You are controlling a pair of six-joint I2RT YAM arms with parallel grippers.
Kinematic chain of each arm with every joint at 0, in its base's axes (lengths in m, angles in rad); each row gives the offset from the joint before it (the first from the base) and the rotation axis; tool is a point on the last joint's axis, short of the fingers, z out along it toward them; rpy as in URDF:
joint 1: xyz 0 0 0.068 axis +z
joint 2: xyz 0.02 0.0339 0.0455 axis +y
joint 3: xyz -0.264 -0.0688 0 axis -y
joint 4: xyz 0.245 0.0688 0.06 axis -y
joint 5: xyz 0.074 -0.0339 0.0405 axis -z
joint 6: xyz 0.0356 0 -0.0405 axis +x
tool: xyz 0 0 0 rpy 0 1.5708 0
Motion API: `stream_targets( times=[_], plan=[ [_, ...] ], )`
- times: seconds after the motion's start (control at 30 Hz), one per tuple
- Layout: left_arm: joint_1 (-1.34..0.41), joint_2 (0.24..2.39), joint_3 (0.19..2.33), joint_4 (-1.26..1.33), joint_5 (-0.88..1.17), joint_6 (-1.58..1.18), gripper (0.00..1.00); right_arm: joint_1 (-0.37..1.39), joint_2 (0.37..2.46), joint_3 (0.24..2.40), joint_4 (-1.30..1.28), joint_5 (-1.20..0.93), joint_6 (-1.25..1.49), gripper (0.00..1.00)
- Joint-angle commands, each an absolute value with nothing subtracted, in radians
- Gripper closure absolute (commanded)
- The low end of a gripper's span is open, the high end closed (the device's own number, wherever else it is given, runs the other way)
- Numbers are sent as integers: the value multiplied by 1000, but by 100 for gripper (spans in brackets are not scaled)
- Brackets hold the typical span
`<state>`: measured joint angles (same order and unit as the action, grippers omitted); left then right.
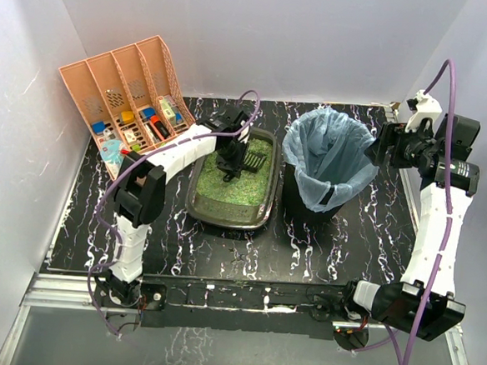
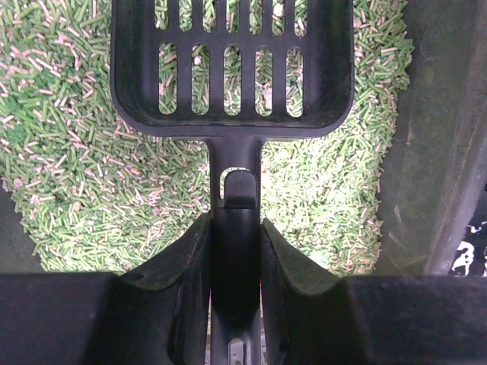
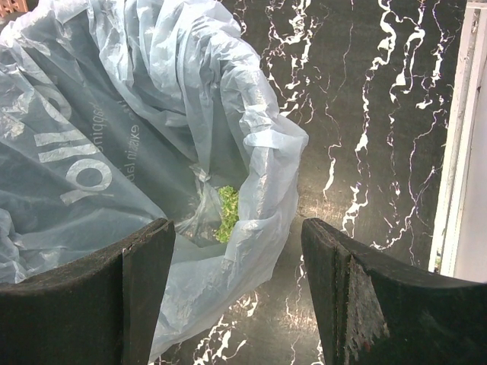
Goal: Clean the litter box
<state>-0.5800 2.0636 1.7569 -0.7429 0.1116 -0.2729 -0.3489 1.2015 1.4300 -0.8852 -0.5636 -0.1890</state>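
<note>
Left gripper (image 2: pixel 234 228): clenched on the handle of a black slotted litter scoop (image 2: pixel 228 128), one finger on each side of the handle. The scoop head lies over green pellet litter (image 2: pixel 91 167), with pellets showing through the slots; whether it touches the litter cannot be told.

Litter box (image 1: pixel 224 220): dark olive-grey tray on the black marbled table (image 1: pixel 348 240), left of centre. The litter is spread across its floor, and the left arm reaches in from the near left.

Black bin (image 1: pixel 309 205): stands just right of the tray and is lined with a pale blue bag (image 3: pixel 114 91). A small clump of green pellets (image 3: pixel 227 213) sits in a fold of the bag.

Right gripper (image 3: pixel 237 228): released and holding nothing, it hangs above the bin's right rim.

Peach slotted organiser (image 1: pixel 125 82): far left corner, with small items in its front compartments.
</note>
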Motion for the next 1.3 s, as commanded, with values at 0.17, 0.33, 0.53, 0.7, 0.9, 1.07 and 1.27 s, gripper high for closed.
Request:
stream_targets(
  times=[0.17,0.33,0.53,0.7,0.9,1.07,1.27],
  plan=[
    [-676,2018,1728,-582,28,-111,100,-354,1176,1429,-829,-571,-198,26],
    [-681,1971,1690,-557,75,-91,100,-354,1177,1428,-828,-572,-198,26],
    [-681,1919,1592,-462,17,-85,100,-354,1178,1424,-824,-584,-196,26],
    [-681,1825,1474,-332,-3,-59,100,-354,1168,1412,-821,-581,-199,26],
    [-678,1697,1302,-237,-38,-1,100,-354,1170,1418,-822,-584,-197,26],
    [-665,1575,1151,-154,-8,43,100,-354,1180,1435,-828,-594,-195,26],
    [-601,1439,998,-106,29,68,100,-354,1175,1434,-832,-584,-196,26]
  ],
)
